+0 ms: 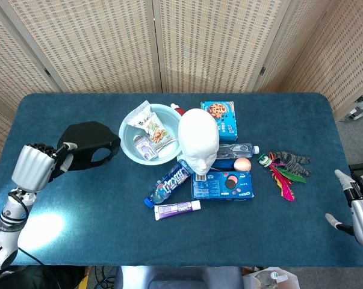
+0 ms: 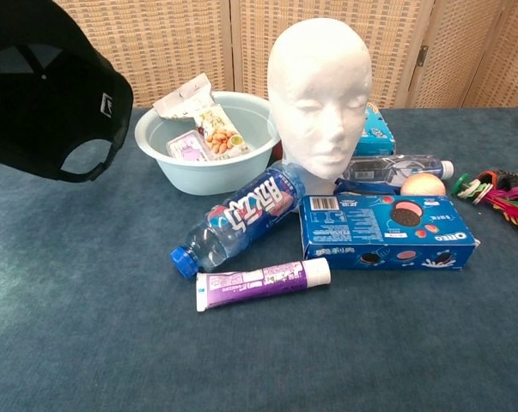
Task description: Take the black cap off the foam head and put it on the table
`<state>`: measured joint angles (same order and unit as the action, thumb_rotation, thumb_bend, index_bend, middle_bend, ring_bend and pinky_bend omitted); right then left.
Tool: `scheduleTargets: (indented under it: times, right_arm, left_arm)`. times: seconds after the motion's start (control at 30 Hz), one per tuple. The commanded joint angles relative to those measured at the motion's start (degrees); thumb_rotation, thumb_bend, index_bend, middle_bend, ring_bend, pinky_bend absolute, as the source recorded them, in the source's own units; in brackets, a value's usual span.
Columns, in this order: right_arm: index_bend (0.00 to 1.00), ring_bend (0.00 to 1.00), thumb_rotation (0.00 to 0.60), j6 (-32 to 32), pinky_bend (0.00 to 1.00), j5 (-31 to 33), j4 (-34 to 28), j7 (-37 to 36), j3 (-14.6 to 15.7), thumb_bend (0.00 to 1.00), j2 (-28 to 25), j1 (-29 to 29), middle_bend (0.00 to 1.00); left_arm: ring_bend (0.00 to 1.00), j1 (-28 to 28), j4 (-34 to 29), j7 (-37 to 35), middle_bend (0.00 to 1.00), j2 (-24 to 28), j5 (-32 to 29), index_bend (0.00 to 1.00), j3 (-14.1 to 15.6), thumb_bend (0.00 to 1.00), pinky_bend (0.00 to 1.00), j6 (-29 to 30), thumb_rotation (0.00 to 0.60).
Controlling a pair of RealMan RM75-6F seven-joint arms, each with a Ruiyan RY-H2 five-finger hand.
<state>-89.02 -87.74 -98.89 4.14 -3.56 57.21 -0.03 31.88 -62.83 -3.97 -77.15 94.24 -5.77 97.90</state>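
Observation:
The black cap hangs in the air over the left part of the blue table, and my left hand grips it by its left side. In the chest view the cap fills the upper left corner, above the cloth; the hand itself is out of that frame. The white foam head stands bare in the middle of the table, also seen bare in the chest view. My right hand is at the table's right edge, fingers spread and holding nothing.
A light blue bowl of snack packets sits just right of the cap. In front of the head lie a water bottle, a purple tube and an Oreo box. A cookie box, an egg and feathers lie further right.

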Motion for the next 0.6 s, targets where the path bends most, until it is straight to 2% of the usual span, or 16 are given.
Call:
scheduleTargets:
  times: [0.03,0.3,0.6]
  right_arm:
    - [0.08,0.1,0.6,-0.13,0.2,-0.1,-0.31,0.27,0.07,0.1,-0.12,-0.06,0.18]
    - [0.08,0.1,0.6,-0.56,0.2,-0.45,-0.98,0.93,0.42,0.1,-0.1,-0.36,0.18]
    - [0.08,0.1,0.6,-1.0,0.2,-0.68,-0.97,0.94,0.62,0.1,0.03,-0.63,0.18]
  left_arm:
    - [0.97,-0.74,2.13,0.72,1.0,-0.79,1.27,0.61,1.07,0.46,1.0,0.1,0.6]
    - [0.97,-2.23,7.28,1.09,1.0,-3.51,4.85,0.61,4.51,0.46,1.0,-0.65,0.6]
    - [0.97,-2.53,15.02,0.92,1.0,-9.86,7.93,0.61,7.82,0.46,1.0,-3.27,0.6]
